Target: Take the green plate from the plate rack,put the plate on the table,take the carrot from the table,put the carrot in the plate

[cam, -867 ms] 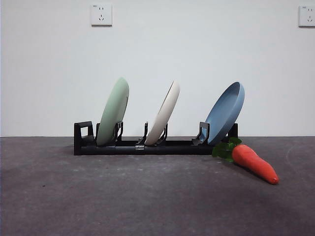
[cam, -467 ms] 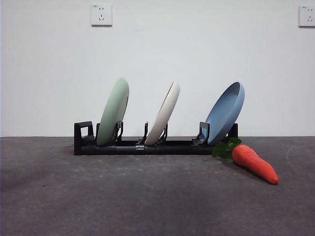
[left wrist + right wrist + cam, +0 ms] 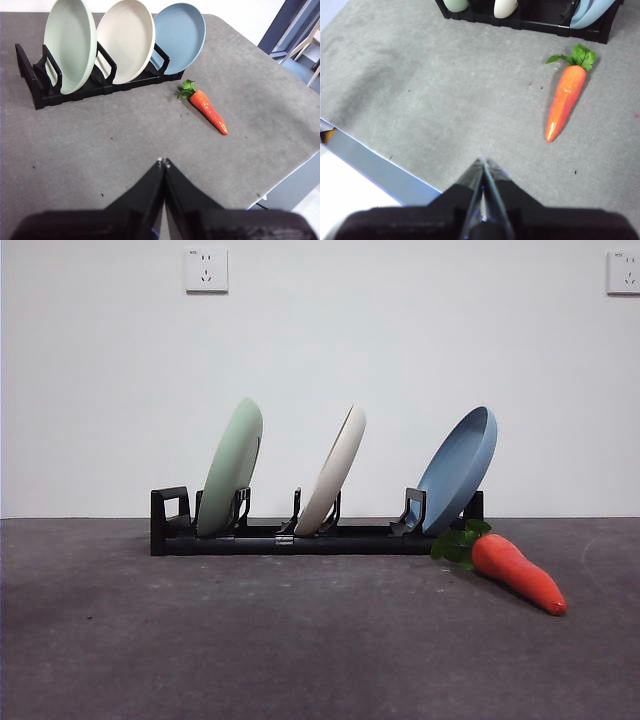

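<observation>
Nothing of the task is judged to have been started: the green plate (image 3: 231, 466) is seen leaning in the end slot of the plate rack (image 3: 300, 538), beside the cream plate (image 3: 333, 469) and, further along, the blue plate (image 3: 456, 469), while the carrot (image 3: 516, 571) is laid on the table (image 3: 250, 640) just beside the rack's blue-plate end, its leaves close to that plate's lower rim. The left gripper (image 3: 163, 162) and the right gripper (image 3: 482, 161) are both held above bare table, well apart from every object, with jaws pressed together and nothing between them. Trouble is most likely expected at the lift: if the green plate is drawn out at an angle, its rim could be caught on the upright holder and the light rack dragged or tipped, and the neighbouring cream plate could be knocked. A thin, smooth rim could also be let slip from a narrow pinch. Later, the tapered carrot could be rolled away or squeezed out of the jaws if it is gripped near its point. The surface is a dark grey, mottled matte sheet with a few specks; a plain white wall with two sockets (image 3: 206, 270) is seen behind, and the table's edge is shown in both wrist views.
</observation>
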Robot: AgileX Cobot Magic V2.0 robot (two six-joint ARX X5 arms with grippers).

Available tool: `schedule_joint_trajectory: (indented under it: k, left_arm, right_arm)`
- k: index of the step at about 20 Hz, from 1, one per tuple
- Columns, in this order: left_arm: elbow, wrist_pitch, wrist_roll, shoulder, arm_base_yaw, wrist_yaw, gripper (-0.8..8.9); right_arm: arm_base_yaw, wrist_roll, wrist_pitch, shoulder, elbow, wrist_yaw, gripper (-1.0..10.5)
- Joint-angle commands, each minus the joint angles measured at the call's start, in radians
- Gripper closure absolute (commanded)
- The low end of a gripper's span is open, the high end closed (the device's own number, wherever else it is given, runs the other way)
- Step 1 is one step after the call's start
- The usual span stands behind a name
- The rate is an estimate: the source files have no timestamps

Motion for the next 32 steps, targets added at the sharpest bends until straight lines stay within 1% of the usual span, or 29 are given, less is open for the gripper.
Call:
schedule_joint_trajectory:
  k: [1,2,3,4,6,10,12,13,15,16,19,21,24,28,30,32]
  left_arm:
    - [0.001,0.003,0.013,0.004,0.0,0.006,4.86]
    - [0.001,0.006,0.013,0.009,0.0,0.006,2.89]
    - [0.001,0.013,0.014,0.013,0.0,0.007,2.43]
    - [0.001,0.027,0.013,0.017,-0.001,0.008,2.44]
    - [0.001,0.077,-0.016,0.038,-0.001,0.008,2.44]
    - [0.002,0.236,-0.063,0.137,-0.023,0.008,2.44]
    - [0.015,0.304,-0.077,0.22,-0.06,0.006,2.44]
    - [0.027,0.34,-0.105,0.269,-0.083,0.006,2.44]
    - [0.058,0.419,-0.115,0.378,-0.135,0.001,2.44]
    - [0.074,0.459,-0.117,0.431,-0.161,-0.023,2.44]
    - [0.142,0.561,-0.117,0.597,-0.245,-0.151,2.44]
    - [0.199,0.622,-0.117,0.714,-0.279,-0.221,2.44]
    - [0.326,0.666,-0.118,0.916,-0.316,-0.267,2.44]
    - [0.516,0.665,-0.118,1.168,-0.343,-0.312,2.44]
    - [0.578,0.666,-0.118,1.252,-0.352,-0.335,2.44]
    - [0.603,0.689,-0.118,1.307,-0.359,-0.361,2.44]
  right_arm:
    - [-0.001,-0.006,0.005,0.01,0.004,-0.003,7.6]
    - [-0.001,0.008,0.005,0.011,0.004,-0.002,5.6]
    - [-0.001,0.016,0.005,0.011,0.004,-0.002,4.1]
    - [-0.001,0.02,0.005,0.011,0.004,-0.003,3.4]
    - [-0.001,0.034,0.005,0.011,0.004,-0.003,3.5]
    - [-0.001,0.037,0.005,0.011,0.004,-0.002,3.5]
    - [-0.001,0.037,0.005,0.011,0.004,-0.002,3.5]
    - [-0.001,0.037,0.006,0.014,0.004,-0.002,3.5]
    - [-0.001,0.037,0.005,0.027,0.004,-0.002,3.5]
    - [-0.001,0.037,0.005,0.033,0.004,-0.002,3.5]
    - [-0.001,0.037,0.005,0.047,0.004,-0.002,3.5]
    - [-0.001,0.037,0.005,0.053,0.004,-0.002,3.5]
    - [-0.001,0.037,0.005,0.061,0.004,-0.001,3.5]
    - [-0.001,0.037,0.004,0.07,0.004,0.0,3.5]
    - [-0.001,0.037,0.004,0.07,0.004,0.0,3.5]
    - [-0.002,0.037,0.004,0.07,0.004,0.0,3.5]
